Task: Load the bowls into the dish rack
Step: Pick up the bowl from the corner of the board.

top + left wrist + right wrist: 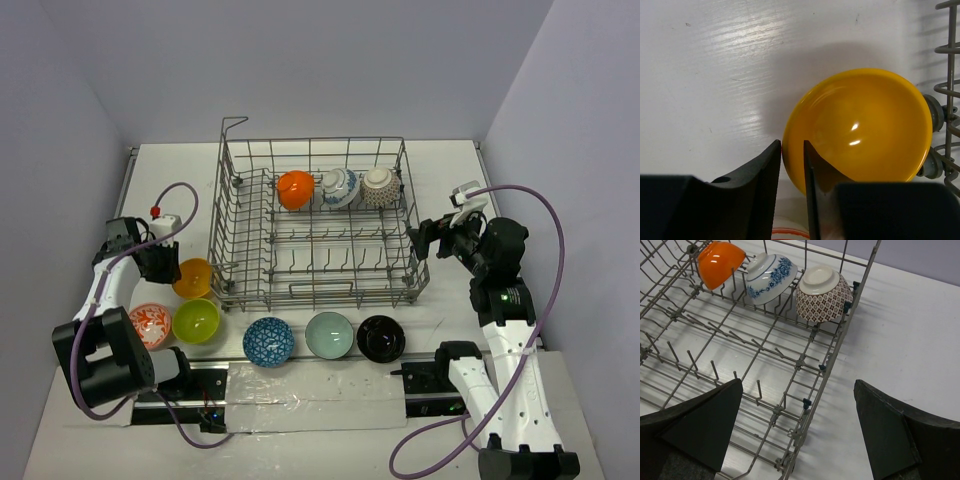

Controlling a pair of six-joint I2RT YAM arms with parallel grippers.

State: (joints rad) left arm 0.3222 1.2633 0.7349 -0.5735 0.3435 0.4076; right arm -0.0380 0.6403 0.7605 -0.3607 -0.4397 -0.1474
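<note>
My left gripper is closing on the near rim of the yellow bowl, one finger inside and one outside. The bowl rests on the table beside the dish rack's left wall. In the rack's back row an orange bowl, a blue-patterned bowl and a brown-patterned bowl stand on edge. At the rack's right side my right gripper hangs wide open and empty.
Along the table's near edge sit a red-and-white bowl, a lime green bowl, a blue bowl, a pale teal bowl and a black bowl. The red-and-white bowl's rim shows under my left fingers.
</note>
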